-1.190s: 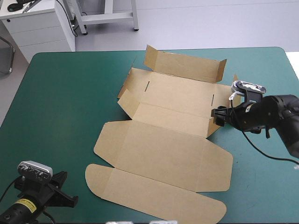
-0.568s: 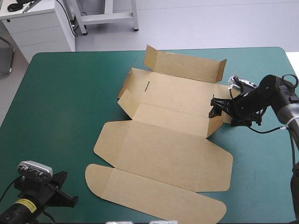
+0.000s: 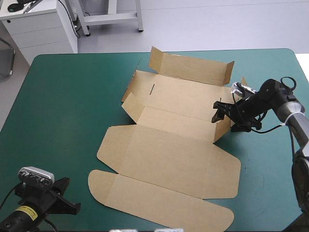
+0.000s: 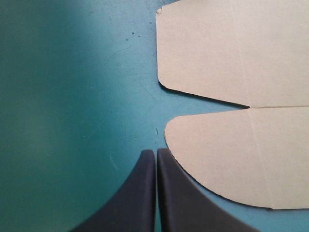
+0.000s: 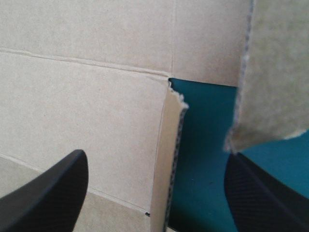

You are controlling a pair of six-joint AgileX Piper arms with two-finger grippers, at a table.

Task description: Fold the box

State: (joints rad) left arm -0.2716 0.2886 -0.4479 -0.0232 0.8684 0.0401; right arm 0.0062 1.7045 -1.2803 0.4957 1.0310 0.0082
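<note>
Straddling box [image 3: 169, 159] edge: spread right pincer [image 3: 218, 111]

One box [image 3: 169, 154], one table [image 3: 72, 106], one left claw [image 4: 155, 153], one right claw [image 3: 218, 111].

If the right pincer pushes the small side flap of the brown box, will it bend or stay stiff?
It likely hinges at its crease: the box shows scored lines and the far wall already stands. Between creases it looks stiff, its cut edge being corrugated. Being a thin sheet, it may slide on the teal-green cover.
</note>
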